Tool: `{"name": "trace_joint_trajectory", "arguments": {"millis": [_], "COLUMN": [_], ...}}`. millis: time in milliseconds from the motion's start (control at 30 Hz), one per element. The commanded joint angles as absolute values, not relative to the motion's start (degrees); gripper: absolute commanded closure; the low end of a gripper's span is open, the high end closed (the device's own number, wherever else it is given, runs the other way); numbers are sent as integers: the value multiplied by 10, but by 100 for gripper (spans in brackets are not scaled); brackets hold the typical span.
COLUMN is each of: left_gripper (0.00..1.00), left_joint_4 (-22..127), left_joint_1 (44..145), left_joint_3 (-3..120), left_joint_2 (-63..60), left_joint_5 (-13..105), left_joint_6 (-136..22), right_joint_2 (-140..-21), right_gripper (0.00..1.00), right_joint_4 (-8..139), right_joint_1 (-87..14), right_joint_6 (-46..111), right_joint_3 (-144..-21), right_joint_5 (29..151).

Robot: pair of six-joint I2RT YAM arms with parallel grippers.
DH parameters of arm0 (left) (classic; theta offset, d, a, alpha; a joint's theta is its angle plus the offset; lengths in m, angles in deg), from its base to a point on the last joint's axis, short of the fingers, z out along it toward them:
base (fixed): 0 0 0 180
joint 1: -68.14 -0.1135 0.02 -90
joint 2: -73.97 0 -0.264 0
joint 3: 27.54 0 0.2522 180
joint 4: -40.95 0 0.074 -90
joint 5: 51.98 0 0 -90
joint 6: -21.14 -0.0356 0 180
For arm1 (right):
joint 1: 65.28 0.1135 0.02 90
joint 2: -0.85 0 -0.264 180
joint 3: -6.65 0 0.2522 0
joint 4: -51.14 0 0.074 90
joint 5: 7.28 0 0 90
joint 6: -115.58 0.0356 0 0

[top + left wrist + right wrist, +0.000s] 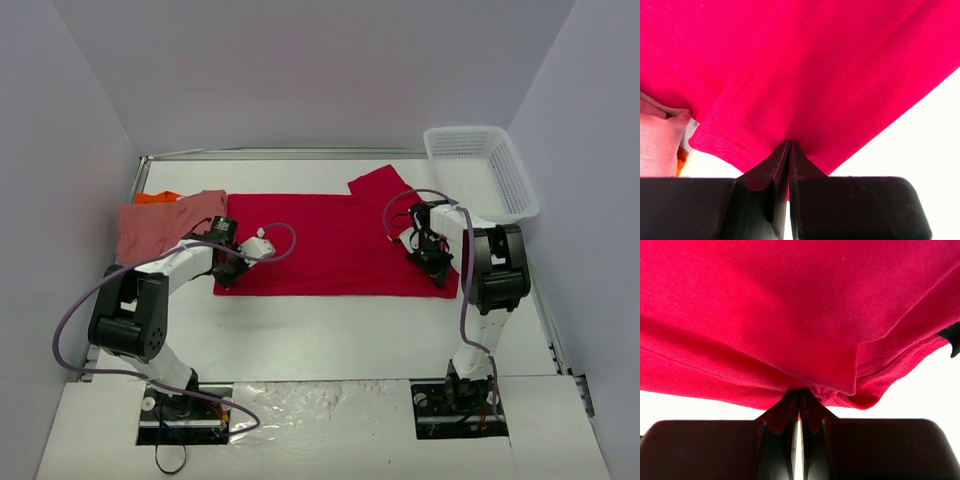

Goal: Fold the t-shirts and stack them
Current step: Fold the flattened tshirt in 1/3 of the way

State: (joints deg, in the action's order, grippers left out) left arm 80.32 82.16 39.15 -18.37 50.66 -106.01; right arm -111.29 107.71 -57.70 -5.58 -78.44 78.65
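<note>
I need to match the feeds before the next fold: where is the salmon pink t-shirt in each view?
Top external: salmon pink t-shirt at the far left, beside the red t-shirt's left end.
Left wrist: lower left corner, beyond the red t-shirt's hem.
Right wrist: not in it.
Shared landmark: the red t-shirt, in all three views.

white arms, black joints, looping purple cables, black fingers

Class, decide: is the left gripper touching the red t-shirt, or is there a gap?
Touching. The left wrist view shows the left gripper shut on the red t-shirt, with the cloth puckering where the jaws pinch its edge.
</note>
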Motion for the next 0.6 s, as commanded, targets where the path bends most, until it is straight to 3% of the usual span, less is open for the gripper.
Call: {"name": "trace_joint_trajectory", "arguments": {"millis": [0, 567], "left_gripper": [98, 98], "left_joint_4": [911, 994], "left_joint_1": [811, 830], "left_joint_3": [379, 356], "left_joint_2": [-192, -217], "left_joint_5": [490, 479], "left_joint_6": [-1088, -1126], "right_joint_2": [-1114, -1119], "right_gripper": [100, 100], "right_joint_4": [1092, 1105], "right_joint_1": [-582, -577], "right_joint_6": [-51, -47], "right_joint_3": [-752, -683], "right_joint_5": [807, 812]}}
